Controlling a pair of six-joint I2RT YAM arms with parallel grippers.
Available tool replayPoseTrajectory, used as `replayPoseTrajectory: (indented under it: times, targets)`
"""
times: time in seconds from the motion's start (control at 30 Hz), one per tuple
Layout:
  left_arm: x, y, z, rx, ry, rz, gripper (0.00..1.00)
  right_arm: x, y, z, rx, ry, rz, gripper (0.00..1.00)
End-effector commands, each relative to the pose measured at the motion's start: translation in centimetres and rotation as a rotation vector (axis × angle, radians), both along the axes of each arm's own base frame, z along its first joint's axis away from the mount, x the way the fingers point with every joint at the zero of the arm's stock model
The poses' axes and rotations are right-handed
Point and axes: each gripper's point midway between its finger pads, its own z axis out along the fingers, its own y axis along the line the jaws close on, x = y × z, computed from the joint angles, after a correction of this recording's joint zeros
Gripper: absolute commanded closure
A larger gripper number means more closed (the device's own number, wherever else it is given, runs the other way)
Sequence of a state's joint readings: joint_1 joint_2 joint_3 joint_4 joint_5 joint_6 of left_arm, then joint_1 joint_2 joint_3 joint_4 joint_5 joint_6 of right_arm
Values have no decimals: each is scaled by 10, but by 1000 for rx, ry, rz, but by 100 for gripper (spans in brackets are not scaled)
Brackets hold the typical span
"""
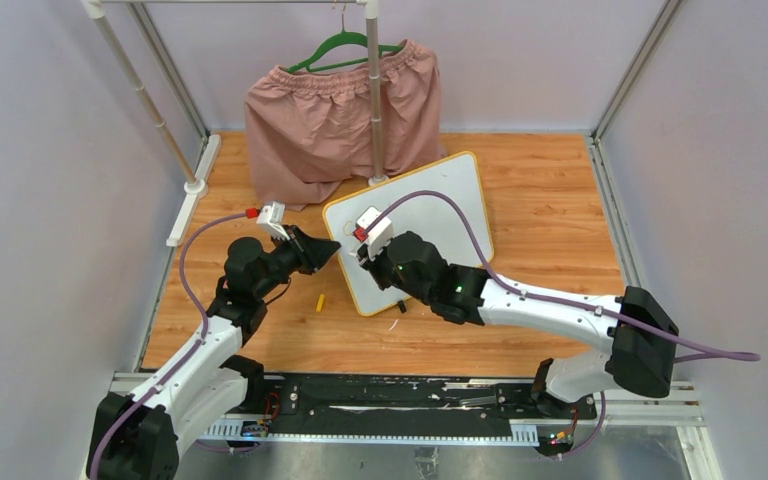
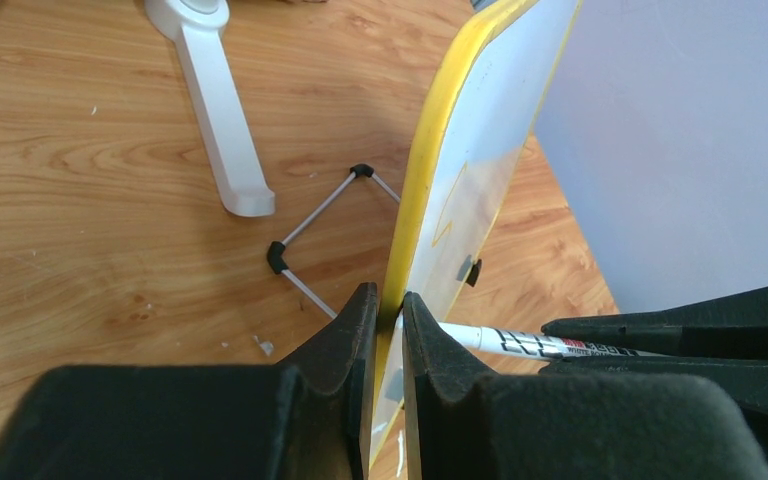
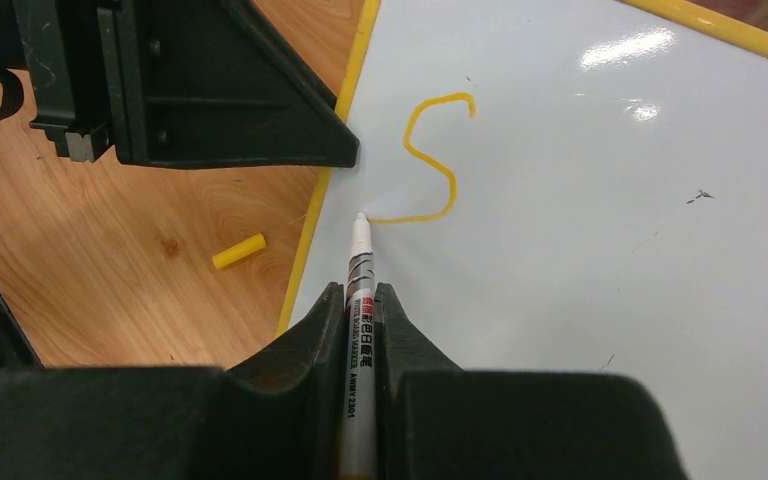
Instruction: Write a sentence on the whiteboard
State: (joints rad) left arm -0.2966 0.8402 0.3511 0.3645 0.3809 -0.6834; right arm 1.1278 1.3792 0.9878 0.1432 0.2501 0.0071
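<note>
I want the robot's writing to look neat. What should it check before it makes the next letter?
1. The left fingers pinch the whiteboard by its yellow edge: ok.
2. The right fingers grip the marker: ok.
3. Marker tip touches the board at the end of the letter S: ok.
4. Bare board beside the S for more letters: ok.
5. The yellow cap lies on the table, off the board: ok.
6. Enough ink left: cannot tell.
</note>
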Motion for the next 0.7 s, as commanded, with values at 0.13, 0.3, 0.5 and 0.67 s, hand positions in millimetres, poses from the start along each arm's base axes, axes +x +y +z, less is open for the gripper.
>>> replayPoseTrajectory:
  times: [0.13, 0.3, 0.5, 0.67]
  targets:
    - [-4, -1, 7, -6, -38, -20, 100, -3, -11, 35, 63, -47, -30, 100]
    - [-4, -1, 8, -6, -42, -20, 100, -1, -46, 53, 69, -117, -102, 100]
    - [-4, -1, 8, -5, -40, -20, 100, 3, -72, 60, 54, -185, -143, 100]
    - [-4, -1, 7, -3, -38, -21, 100, 2, -76, 66, 103, -260, -111, 100]
